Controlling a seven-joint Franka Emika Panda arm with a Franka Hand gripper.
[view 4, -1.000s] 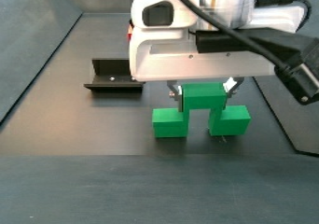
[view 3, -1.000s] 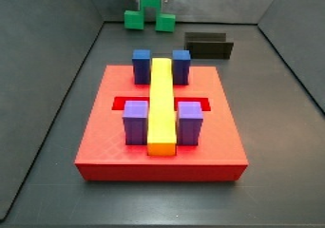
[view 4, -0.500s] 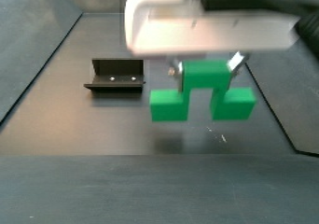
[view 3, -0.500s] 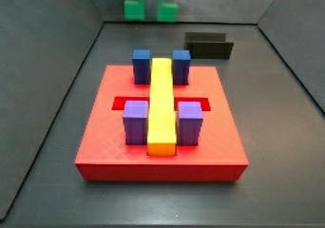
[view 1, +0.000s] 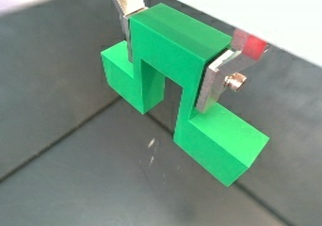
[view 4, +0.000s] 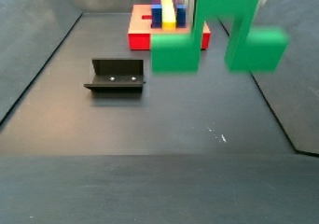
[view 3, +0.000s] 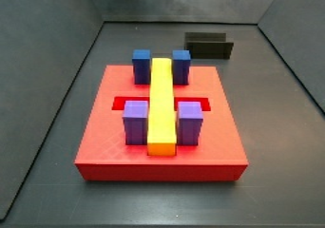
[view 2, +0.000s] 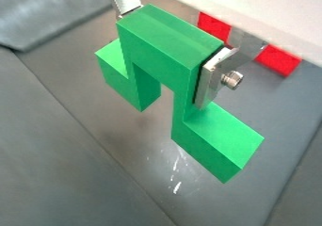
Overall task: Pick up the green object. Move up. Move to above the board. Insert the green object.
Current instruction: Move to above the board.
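The tool [view 1: 176, 43] is clenched on the raised middle block of the green object [view 1: 176, 74], one silver finger [view 2: 217, 72] flat against each side; both wrist views show this. In a side view the green object [view 4: 218, 32] hangs clear above the dark surface [view 4: 149, 125], nearer the camera than the board [view 4: 166, 21] and beside the fixture [view 4: 115, 77]. The board [view 3: 162, 127] bears a yellow bar [view 3: 162, 104].
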